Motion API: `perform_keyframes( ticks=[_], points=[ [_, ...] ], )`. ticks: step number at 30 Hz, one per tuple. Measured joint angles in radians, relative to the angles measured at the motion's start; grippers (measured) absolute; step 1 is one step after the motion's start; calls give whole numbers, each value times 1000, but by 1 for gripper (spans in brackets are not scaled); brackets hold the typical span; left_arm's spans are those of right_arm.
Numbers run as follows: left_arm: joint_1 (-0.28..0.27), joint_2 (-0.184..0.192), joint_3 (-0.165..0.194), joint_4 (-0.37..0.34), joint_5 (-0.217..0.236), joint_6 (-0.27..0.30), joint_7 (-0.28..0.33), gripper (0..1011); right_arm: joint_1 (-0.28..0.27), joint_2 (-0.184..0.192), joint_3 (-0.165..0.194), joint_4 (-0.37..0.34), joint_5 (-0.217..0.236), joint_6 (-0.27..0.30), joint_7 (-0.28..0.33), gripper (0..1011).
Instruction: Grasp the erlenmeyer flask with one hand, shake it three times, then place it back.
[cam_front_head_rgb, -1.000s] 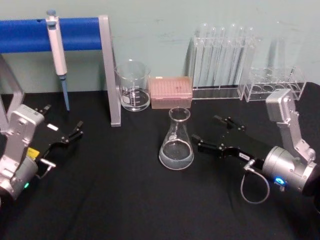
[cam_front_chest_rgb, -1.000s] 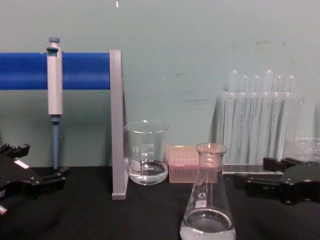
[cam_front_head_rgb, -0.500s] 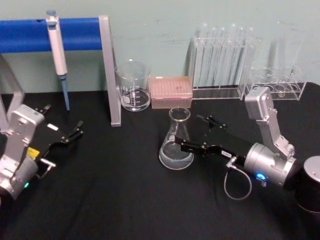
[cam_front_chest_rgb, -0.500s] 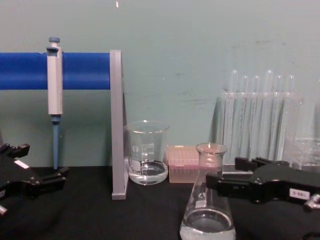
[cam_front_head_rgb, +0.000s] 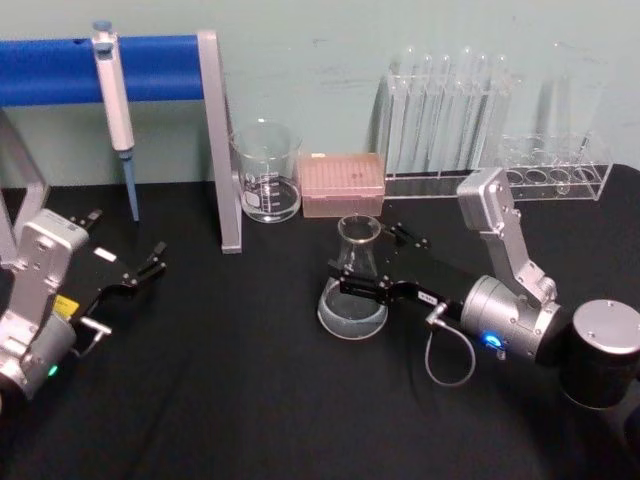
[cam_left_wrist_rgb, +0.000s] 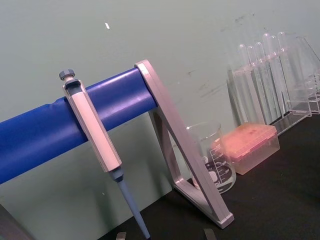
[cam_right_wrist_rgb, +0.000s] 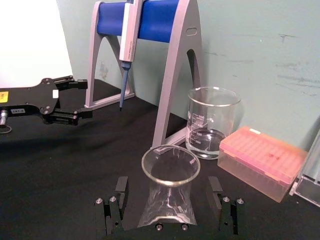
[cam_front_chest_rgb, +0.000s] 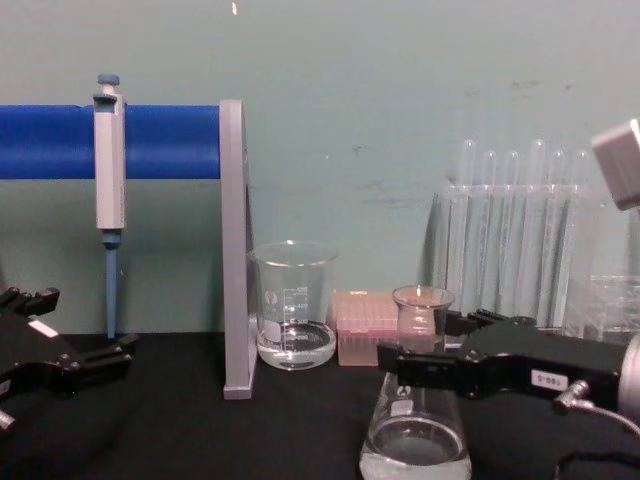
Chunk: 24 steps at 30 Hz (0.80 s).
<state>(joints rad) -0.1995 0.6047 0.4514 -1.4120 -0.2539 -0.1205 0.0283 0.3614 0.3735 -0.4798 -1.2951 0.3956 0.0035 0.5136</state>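
Right wrist view: the right gripper (cam_right_wrist_rgb: 168, 186) straddles, jaws wide and not yet touching, the neck of the erlenmeyer flask (cam_right_wrist_rgb: 168, 209) standing on the black table (cam_front_head_rgb: 250, 400), slick, fragile, lightly filled glass, probably best pinched gently under its rim; the left gripper (cam_front_head_rgb: 128, 262) idles open, well apart.

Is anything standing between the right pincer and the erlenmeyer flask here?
Nothing visible does. The right pincer is open, one finger on each side of the neck of the erlenmeyer flask. The beaker and pink tip box stand farther back. The left pincer sits idle, far off to the left.
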Motion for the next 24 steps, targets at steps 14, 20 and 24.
perform_keyframes(
  ticks=[14, 20, 24],
  points=[
    [0, 0, 0, 0, 0, 0, 0, 1001, 38, -43, -5, 60, -20, -19, 7, 1000],
    [0, 0, 0, 0, 0, 0, 0, 1001, 43, -50, -8, 66, -35, -31, 7, 1000],
    [0, 0, 0, 0, 0, 0, 0, 1001, 43, -50, -8, 66, -38, -33, 7, 1000]
  ],
)
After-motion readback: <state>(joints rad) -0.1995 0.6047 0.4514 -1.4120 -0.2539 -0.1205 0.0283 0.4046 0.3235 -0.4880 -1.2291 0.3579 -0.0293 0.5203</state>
